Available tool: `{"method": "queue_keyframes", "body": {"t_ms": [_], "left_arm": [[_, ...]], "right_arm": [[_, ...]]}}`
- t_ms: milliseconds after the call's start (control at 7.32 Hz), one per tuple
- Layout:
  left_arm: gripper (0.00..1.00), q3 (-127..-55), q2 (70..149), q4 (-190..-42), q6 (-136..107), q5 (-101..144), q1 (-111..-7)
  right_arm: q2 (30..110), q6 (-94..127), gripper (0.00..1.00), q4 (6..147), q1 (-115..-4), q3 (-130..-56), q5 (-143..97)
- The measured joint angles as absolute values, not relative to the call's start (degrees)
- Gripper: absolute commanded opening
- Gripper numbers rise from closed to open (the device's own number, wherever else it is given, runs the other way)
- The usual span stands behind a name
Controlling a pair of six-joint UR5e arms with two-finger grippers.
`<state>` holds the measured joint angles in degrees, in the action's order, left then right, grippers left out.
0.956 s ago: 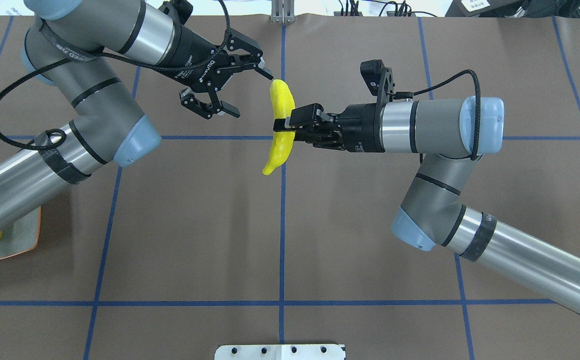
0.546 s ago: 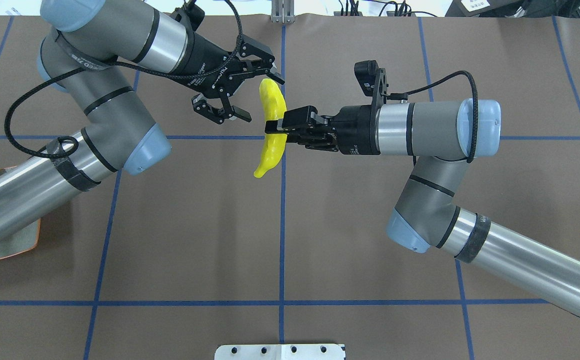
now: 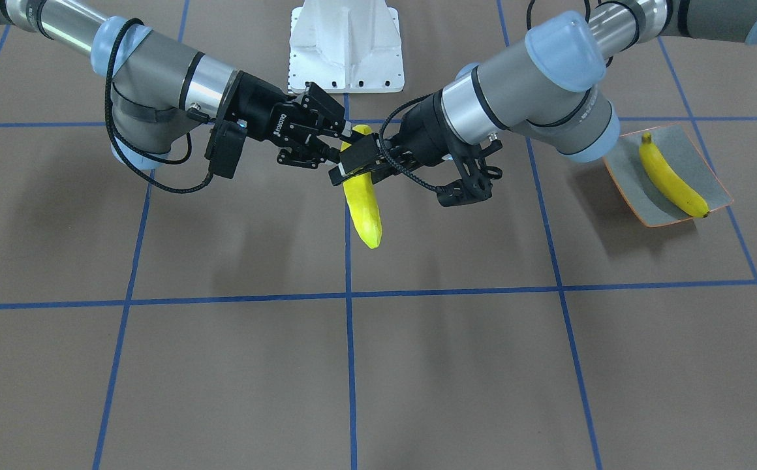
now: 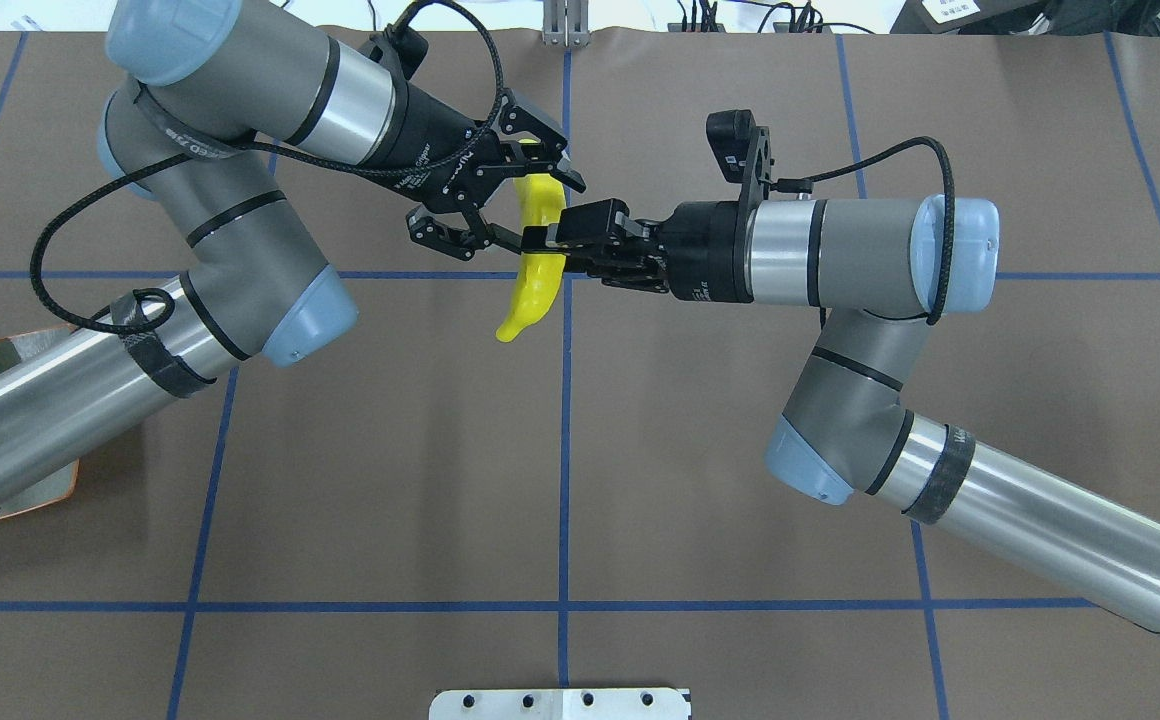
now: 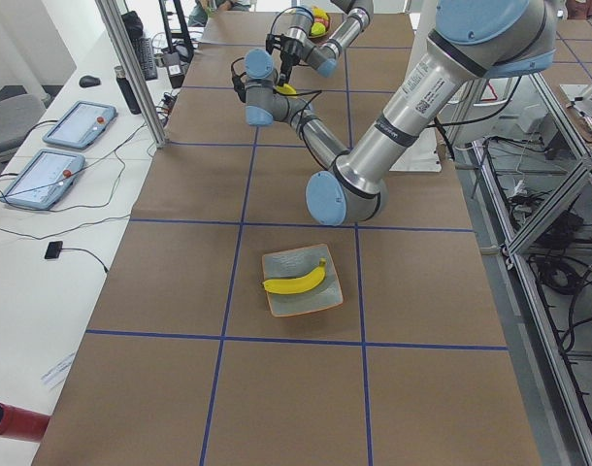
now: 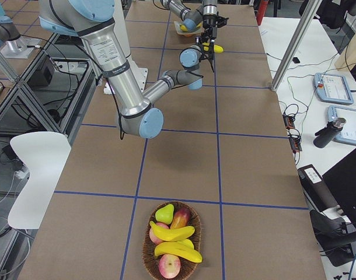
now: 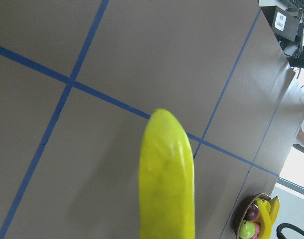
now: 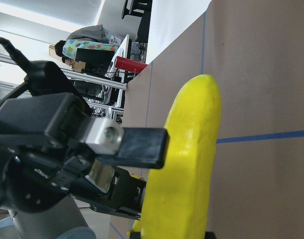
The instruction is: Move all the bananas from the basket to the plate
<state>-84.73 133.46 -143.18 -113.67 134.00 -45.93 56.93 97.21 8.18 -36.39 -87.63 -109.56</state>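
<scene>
- You see the bright yellow, smooth-skinned curved banana (image 4: 525, 300) hanging nearly upright in the air over the middle of the brown bench (image 4: 390, 450). Its rounded lower end is free above a blue tape line (image 4: 564, 450).
- Your right pincer (image 4: 543, 240) is clamped across the upper part of this banana, with both fingers pressed to the skin.
- Your left pincer (image 4: 547, 210) is spread wide, with one finger on either side of the banana's top, close beside the right pincer's grip. In the right wrist view one pad lies just beside the skin, and you cannot tell whether it touches.
- A second yellow banana with a dark tip (image 3: 671, 176) lies diagonally on the square grey-green plate with a thin orange rim (image 3: 626, 186). The plate sits well apart from the held banana, toward the bench's left end.
- In the overhead view your left forearm crosses over part of that plate.
- Two more yellow bananas (image 6: 173, 234) lie on top of the round wicker basket (image 6: 144, 248), together with a green pear (image 6: 163, 213) and red-and-yellow apples (image 6: 169, 266). The basket stands near the bench's right end.
- Between the held banana and the plate you have brown surface crossed by blue tape.
</scene>
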Motion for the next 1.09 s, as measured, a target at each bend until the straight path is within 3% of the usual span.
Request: {"method": "queue_keyframes", "body": {"t_ms": [137, 820, 1093], "left_arm": [[0.00, -84.7, 133.5, -143.5, -113.7, 133.9, -45.9], [0.00, -84.8, 132.6, -144.4, -113.5, 132.5, -44.7], [0.00, -87.9, 127.0, -144.4, -113.0, 132.7, -45.6]], "right_arm": [[57.0, 97.2, 0.99, 8.2, -36.4, -87.6, -109.5], [60.4, 97.4, 1.00, 5.5, -36.8, -89.8, -109.7], [64.6, 97.4, 1.00, 5.0, -38.4, -91.6, -109.7]]}}
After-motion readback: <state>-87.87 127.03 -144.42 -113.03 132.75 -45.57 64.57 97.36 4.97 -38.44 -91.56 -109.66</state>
